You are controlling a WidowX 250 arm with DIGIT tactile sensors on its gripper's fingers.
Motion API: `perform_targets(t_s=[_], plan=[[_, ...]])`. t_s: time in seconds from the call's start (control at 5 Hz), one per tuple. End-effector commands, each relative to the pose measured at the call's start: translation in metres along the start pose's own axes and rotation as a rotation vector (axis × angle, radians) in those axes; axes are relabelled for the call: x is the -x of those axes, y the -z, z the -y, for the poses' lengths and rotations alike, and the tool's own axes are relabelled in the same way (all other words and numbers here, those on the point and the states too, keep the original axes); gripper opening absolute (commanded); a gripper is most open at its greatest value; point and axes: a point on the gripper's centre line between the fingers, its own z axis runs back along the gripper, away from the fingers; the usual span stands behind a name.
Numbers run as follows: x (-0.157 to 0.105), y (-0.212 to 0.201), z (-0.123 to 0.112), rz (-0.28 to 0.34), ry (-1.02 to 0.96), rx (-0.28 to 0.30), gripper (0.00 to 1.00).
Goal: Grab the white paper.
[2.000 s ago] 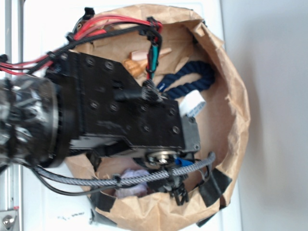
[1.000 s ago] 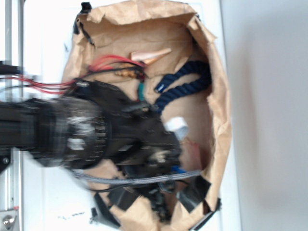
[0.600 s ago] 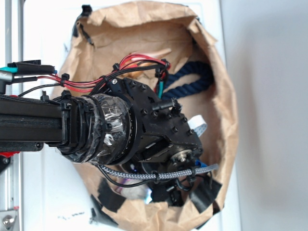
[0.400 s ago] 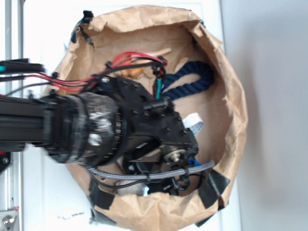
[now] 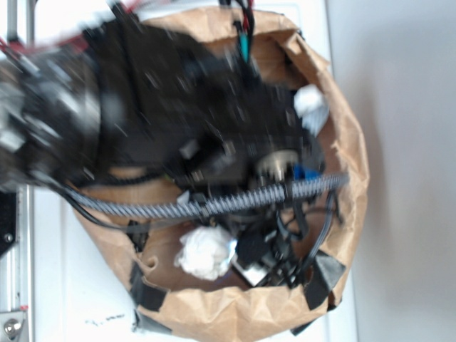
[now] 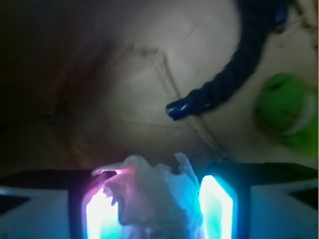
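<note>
The white paper [image 5: 201, 253] is a lumpy, creased wad low in the brown paper bag [image 5: 350, 149]. My gripper [image 5: 234, 255] is right beside it, under the blurred black arm. In the wrist view the white paper [image 6: 149, 199] fills the gap of the gripper [image 6: 158, 183], and both glowing pads [image 6: 215, 206] press against its sides. The bag floor lies some way beyond it.
A dark blue rope [image 6: 227, 79] curves across the bag floor, with a green plush toy [image 6: 285, 112] to its right. A white strip [image 5: 311, 107] sticks out from the arm. A braided cable [image 5: 235, 201] crosses the bag opening. Black tape patches [image 5: 324, 274] sit on the rim.
The arm has swung up toward the top of the exterior view and is blurred with motion. The paper wad now shows larger and brighter beside the gripper than before.
</note>
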Motion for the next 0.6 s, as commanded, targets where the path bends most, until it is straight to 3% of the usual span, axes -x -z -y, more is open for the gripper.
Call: perform_targets(t_s=[0.0,0.2,0.4], plan=[[-0.012,-0.092,-0.009,0.397,-0.004,-0.160,0.00],[-0.036,-0.103,-0.014,0.578,-0.008,-0.136,0.00],[-0.053,-0.102,-0.008,0.596,-0.046,-0.071,0.00]])
